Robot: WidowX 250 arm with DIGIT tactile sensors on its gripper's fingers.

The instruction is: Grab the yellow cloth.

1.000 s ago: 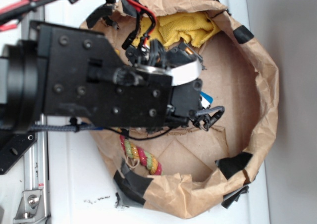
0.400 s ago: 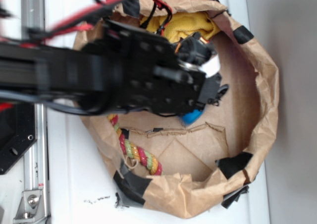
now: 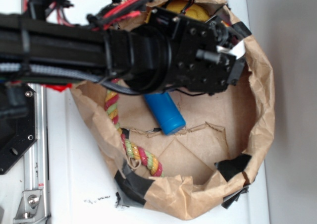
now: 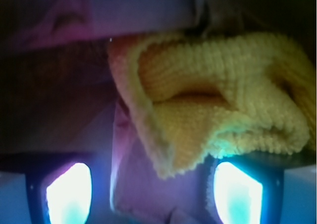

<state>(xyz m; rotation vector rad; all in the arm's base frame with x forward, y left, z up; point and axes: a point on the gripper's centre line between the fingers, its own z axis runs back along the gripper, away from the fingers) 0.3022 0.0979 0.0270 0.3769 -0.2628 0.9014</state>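
Note:
The yellow cloth (image 4: pixel 218 110) fills the upper right of the wrist view, folded and fuzzy, its lower corner hanging down between my two glowing fingertips. My gripper (image 4: pixel 153 192) is open, fingers wide apart, just short of the cloth. In the exterior view only a sliver of the yellow cloth (image 3: pixel 190 8) shows at the top of the paper bag, the rest hidden under my arm. The gripper itself is hidden there beneath the black wrist (image 3: pixel 198 55).
A crumpled brown paper bag wall (image 3: pixel 265 105) with black tape patches rings the work area. A blue bottle (image 3: pixel 166 112) lies in the middle of it. A red-yellow-green braided rope (image 3: pixel 131 144) runs along the left side. A metal rail (image 3: pixel 34 149) is at far left.
My arm has swung up and to the right, toward the top of the bag and over the yellow cloth. The blue bottle and more of the rope are now uncovered.

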